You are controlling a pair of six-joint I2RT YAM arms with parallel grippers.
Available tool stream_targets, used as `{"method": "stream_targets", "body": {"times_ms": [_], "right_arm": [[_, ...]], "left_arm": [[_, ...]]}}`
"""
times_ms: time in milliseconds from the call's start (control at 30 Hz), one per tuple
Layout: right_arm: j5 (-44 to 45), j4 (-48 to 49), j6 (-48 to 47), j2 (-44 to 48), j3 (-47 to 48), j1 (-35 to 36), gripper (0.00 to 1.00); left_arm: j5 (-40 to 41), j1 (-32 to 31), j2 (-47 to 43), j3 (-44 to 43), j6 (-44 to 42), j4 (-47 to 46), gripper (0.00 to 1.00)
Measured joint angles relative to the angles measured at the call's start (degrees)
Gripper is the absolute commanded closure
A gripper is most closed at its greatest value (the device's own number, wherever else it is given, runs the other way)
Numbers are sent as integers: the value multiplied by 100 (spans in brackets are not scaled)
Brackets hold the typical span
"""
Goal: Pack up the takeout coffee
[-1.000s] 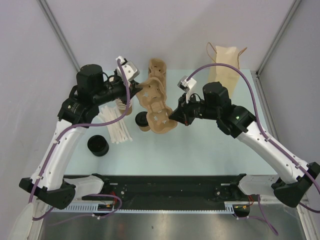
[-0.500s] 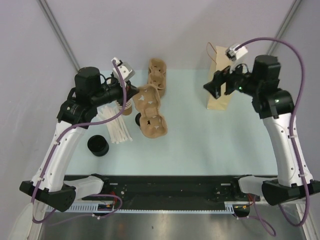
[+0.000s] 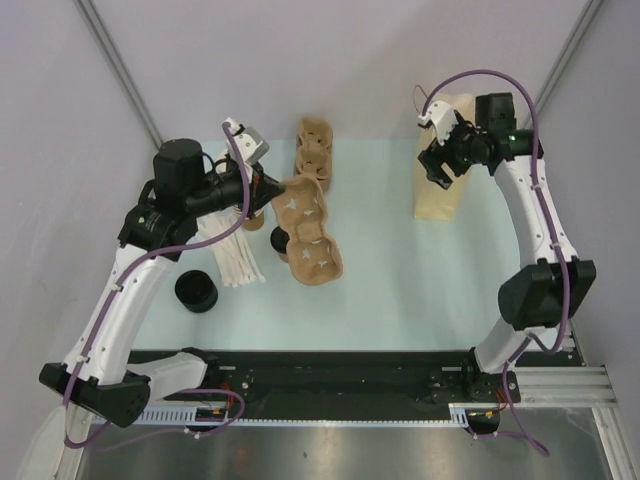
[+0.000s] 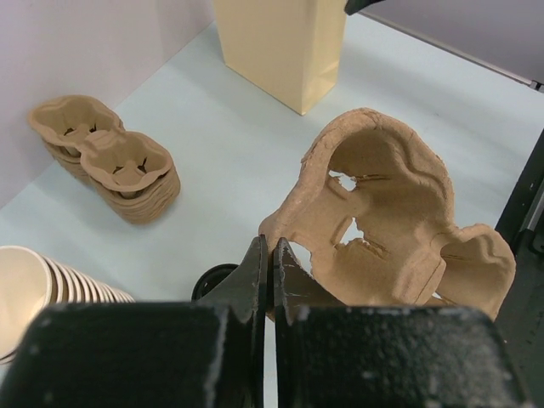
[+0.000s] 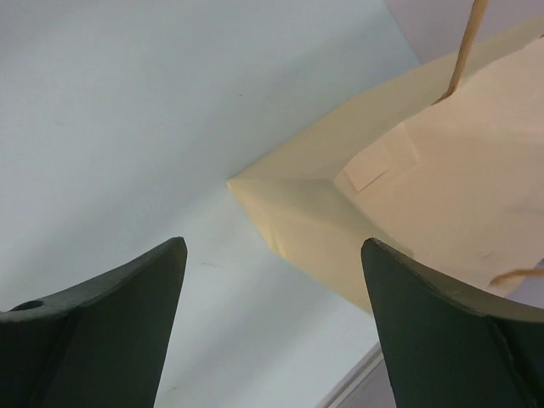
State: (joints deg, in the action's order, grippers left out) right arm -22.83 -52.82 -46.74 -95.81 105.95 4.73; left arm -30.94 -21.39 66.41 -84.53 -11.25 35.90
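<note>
The left gripper [image 4: 270,252] has its two fingers pressed together on the rim of the one loose cardboard cup tray [image 3: 308,235], which sits tilted over the table [image 3: 400,290]. The one takeout coffee [image 3: 282,240], a brown cup with a black lid, stands on the table against the tray's left edge, partly hidden beneath it. One stack of lidless cups [image 4: 25,297] lies close by on the left, mostly covered by the left arm in the top view. One bundle of white sticks [image 3: 238,258] and one pile of black lids [image 3: 197,291] lie nearer the front. One stack of spare trays [image 3: 313,150] sits at the back. The right gripper [image 3: 437,168] hangs over the one paper bag [image 3: 440,195], its fingers wide apart and holding nothing.
</note>
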Motion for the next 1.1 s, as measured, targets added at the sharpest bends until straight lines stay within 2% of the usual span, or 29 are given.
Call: {"method": "stream_targets", "body": {"times_ms": [133, 467, 667, 733, 767, 800, 833, 867, 1100], "right_arm": [[162, 35, -356, -411, 308, 0, 13], [203, 127, -863, -529, 699, -55, 14], [197, -103, -1217, -990, 1115, -157, 31], [157, -372, -1364, -1119, 1115, -166, 44], [129, -501, -1447, -1172, 1115, -164, 53], [94, -640, -1506, -1226, 1126, -164, 82], [63, -782, -1569, -1268, 1156, -162, 94], [24, -916, -1639, -1314, 1198, -157, 100], [-271, -1530, -1582, -1305, 1762, -87, 100]], "left_arm": [[-39, 0, -76, 144, 59, -72, 100], [-76, 4, -205, 396, 70, -120, 100], [-79, 33, -205, 417, 72, -149, 100], [-79, 50, -205, 417, 74, -153, 100], [-79, 59, -205, 417, 74, -153, 100], [-79, 68, -205, 417, 74, -157, 100], [-79, 76, -205, 417, 74, -157, 100], [-81, 87, -205, 417, 76, -160, 100], [-98, 221, -205, 415, 136, -195, 100]]}}
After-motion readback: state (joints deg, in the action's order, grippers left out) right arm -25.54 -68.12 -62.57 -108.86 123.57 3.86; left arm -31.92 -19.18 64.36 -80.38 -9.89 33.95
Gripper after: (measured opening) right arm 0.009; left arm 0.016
